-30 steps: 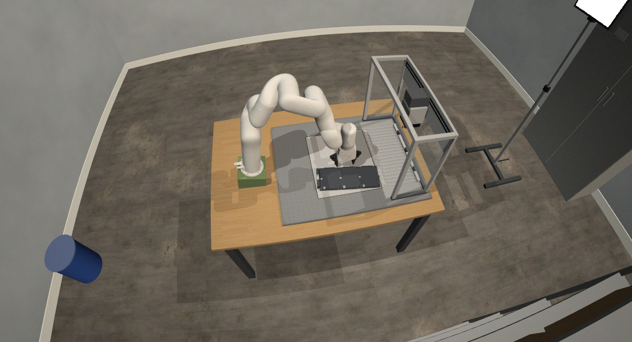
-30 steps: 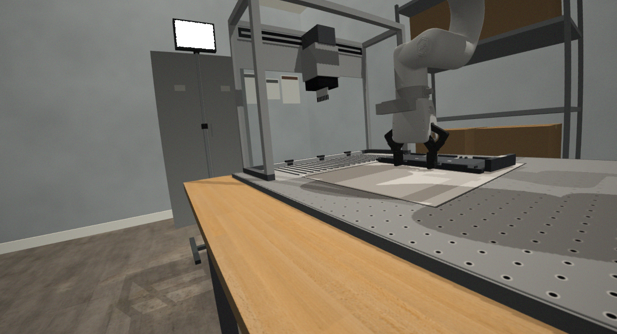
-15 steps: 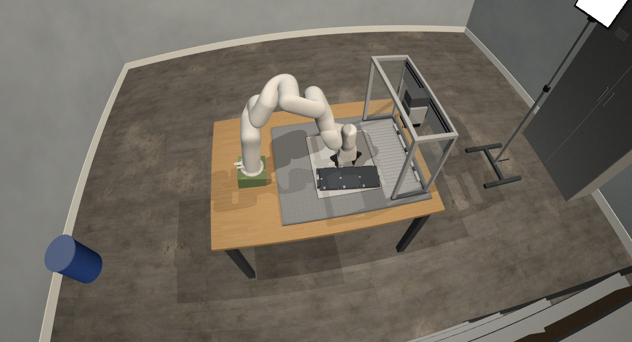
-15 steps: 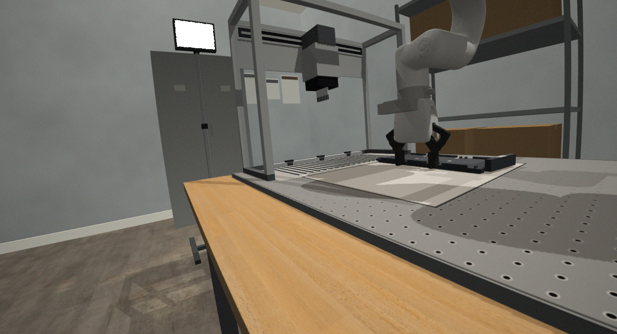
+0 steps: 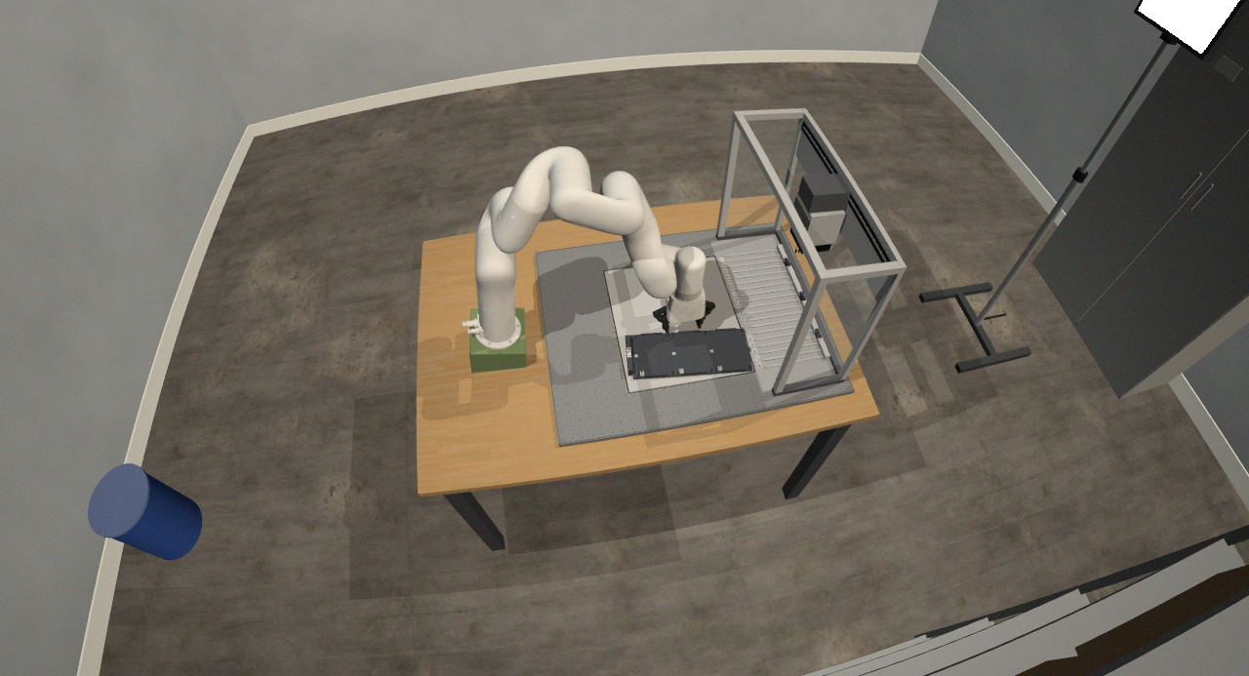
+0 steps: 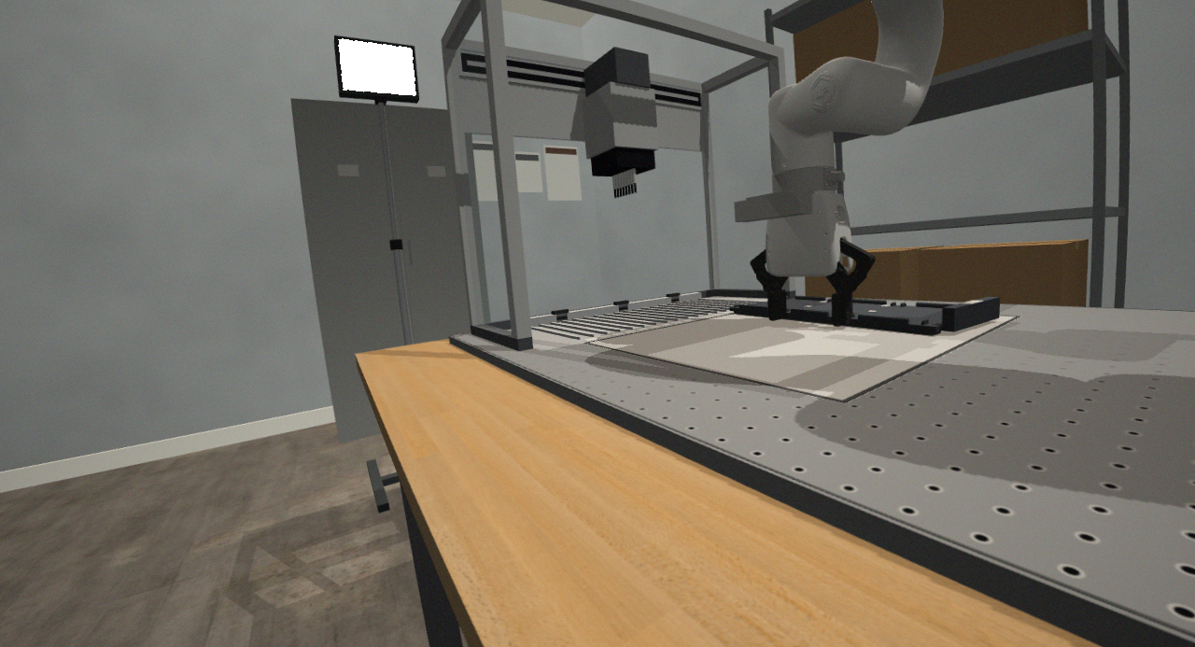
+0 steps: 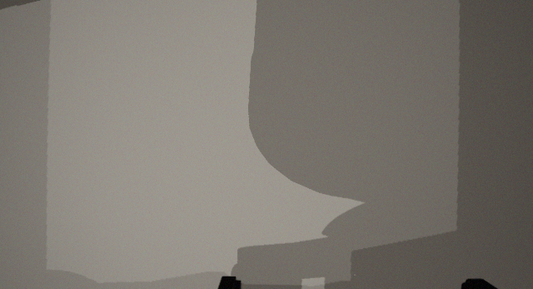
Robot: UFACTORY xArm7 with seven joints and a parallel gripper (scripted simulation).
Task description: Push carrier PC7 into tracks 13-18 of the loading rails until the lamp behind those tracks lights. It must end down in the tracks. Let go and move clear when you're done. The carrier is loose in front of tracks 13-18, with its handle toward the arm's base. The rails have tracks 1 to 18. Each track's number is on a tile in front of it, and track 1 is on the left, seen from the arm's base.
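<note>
The carrier PC7 [image 5: 690,355] [image 6: 919,316] is a flat black tray lying on a pale mat [image 5: 622,288] [image 6: 752,358] [image 7: 146,135]. One short end faces the loading rails [image 5: 773,297] [image 6: 618,316]. The handle end [image 6: 973,309] faces the arm's base. My gripper [image 5: 683,323] [image 6: 808,309] [image 7: 351,285] is open and empty. It points straight down, with its fingertips low beside the carrier's long side, near its middle. The wrist view shows only the shadowed mat and the two fingertips at its bottom edge. I cannot make out the lamp behind the tracks.
A grey metal frame [image 5: 799,332] [image 6: 505,183] stands over the rails, with a boxy head [image 5: 821,202] [image 6: 618,125] hanging inside it. The mat lies on a perforated grey board [image 5: 593,392] [image 6: 961,443] on a wooden table [image 5: 471,427]. The arm's green base block [image 5: 498,353] is at the left.
</note>
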